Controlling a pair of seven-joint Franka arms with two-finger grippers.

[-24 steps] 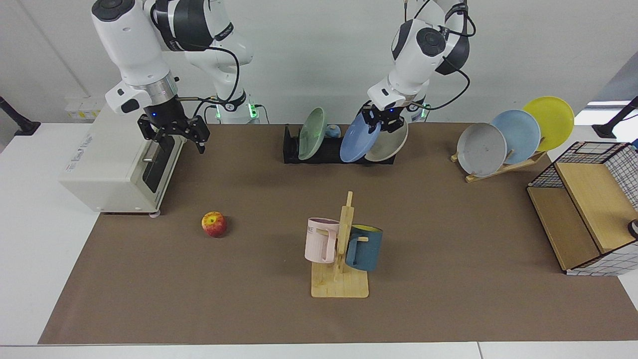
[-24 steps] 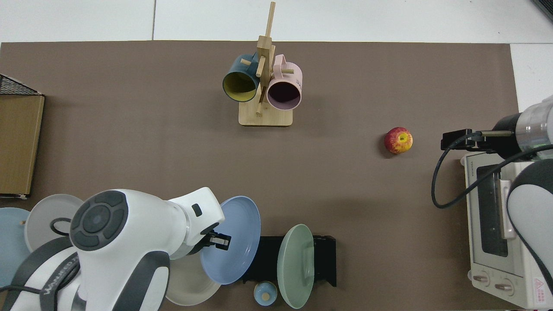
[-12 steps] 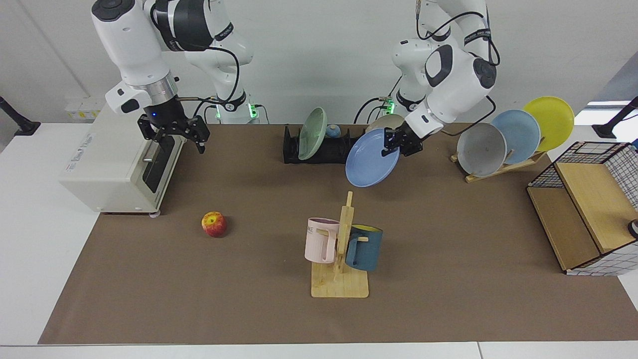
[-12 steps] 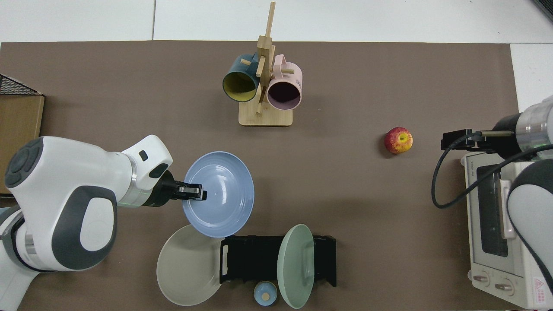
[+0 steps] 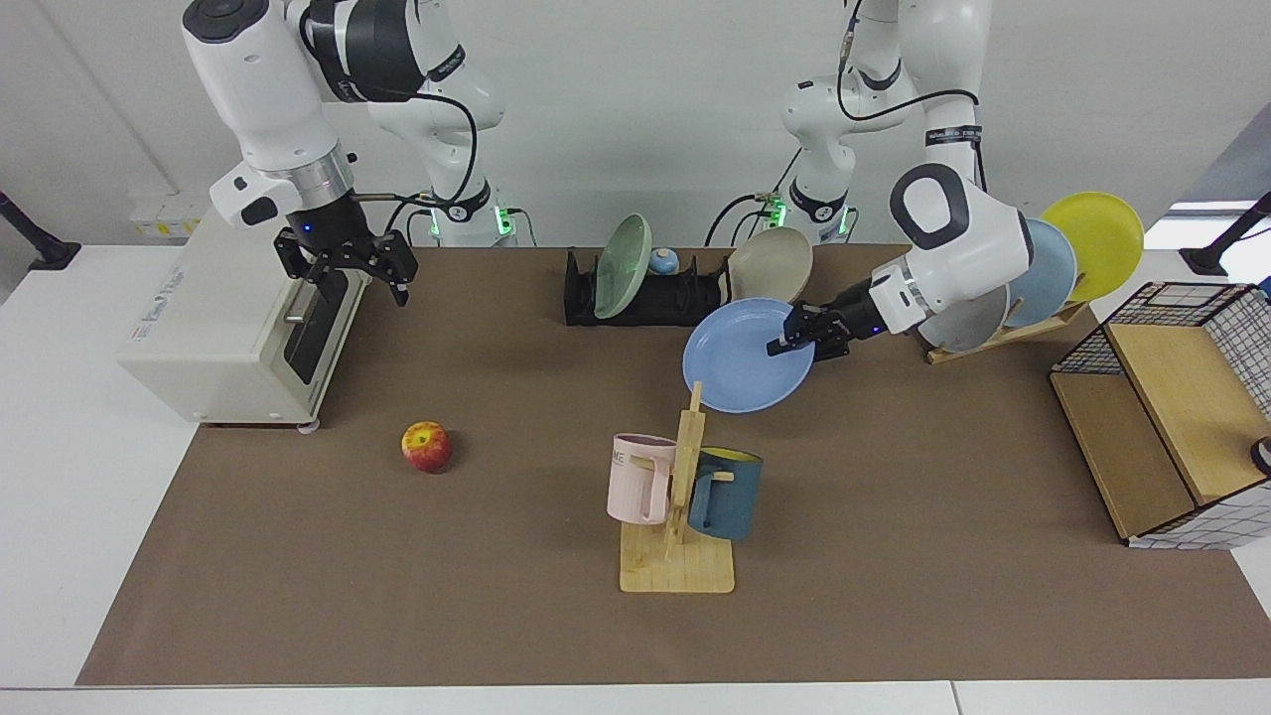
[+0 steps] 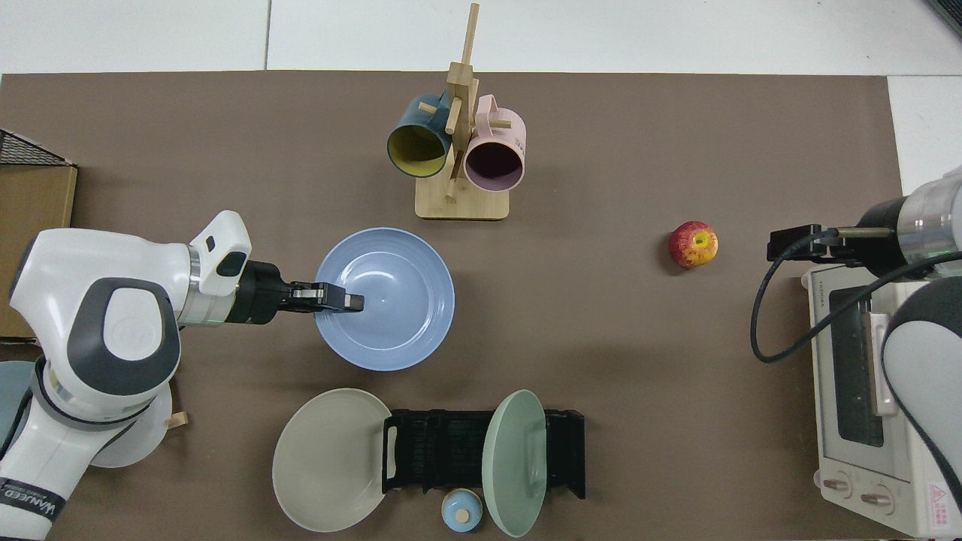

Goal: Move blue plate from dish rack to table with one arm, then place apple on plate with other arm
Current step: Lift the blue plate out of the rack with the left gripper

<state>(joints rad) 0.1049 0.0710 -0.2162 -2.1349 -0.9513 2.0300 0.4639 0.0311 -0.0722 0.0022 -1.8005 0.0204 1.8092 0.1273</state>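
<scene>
Left end effector grips blue plate behind mug stand.

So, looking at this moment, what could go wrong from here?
1. The left gripper holds the blue plate only by its rim, so it may slip or tilt before reaching the table.
2. The plate hangs near the wooden mug stand; lowering it carelessly could hit the stand's post.
3. The apple is round and may roll when the waiting right gripper grasps it.
</scene>
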